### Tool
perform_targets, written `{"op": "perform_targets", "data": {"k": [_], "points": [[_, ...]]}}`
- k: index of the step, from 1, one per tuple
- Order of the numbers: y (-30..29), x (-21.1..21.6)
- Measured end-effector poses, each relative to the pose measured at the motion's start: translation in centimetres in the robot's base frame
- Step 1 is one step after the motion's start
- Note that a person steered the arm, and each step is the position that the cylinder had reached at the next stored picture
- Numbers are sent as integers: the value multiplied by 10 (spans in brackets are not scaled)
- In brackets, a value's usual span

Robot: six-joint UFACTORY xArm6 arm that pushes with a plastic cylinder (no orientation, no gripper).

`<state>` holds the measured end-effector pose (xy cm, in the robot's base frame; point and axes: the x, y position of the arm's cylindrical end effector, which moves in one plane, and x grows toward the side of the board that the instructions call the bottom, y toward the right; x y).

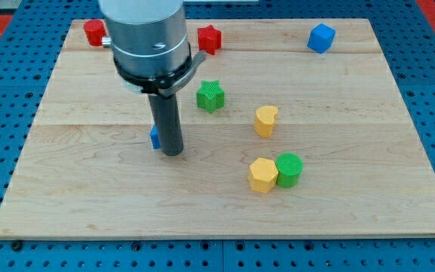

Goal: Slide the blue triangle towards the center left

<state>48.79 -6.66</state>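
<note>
The blue triangle (155,138) lies left of the board's middle, mostly hidden behind my rod; only a small blue sliver shows at the rod's left side. My tip (172,153) rests on the board, touching or nearly touching the triangle's right side.
A wooden board (89,196) on a blue pegboard. A red block (94,32) and a red star (210,38) sit at the view's top, a blue cube (321,38) at top right. A green star (211,96), yellow block (266,120), yellow hexagon (263,174) and green cylinder (288,169) lie to the right.
</note>
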Motion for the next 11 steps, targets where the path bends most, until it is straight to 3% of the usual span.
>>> {"op": "perform_targets", "data": {"k": [2, 3, 4, 5, 6, 7, 8, 11], "points": [[-55, -6], [-16, 17], [27, 2], [12, -37], [-37, -40], [-48, -39], [-23, -26], [-132, -29]]}}
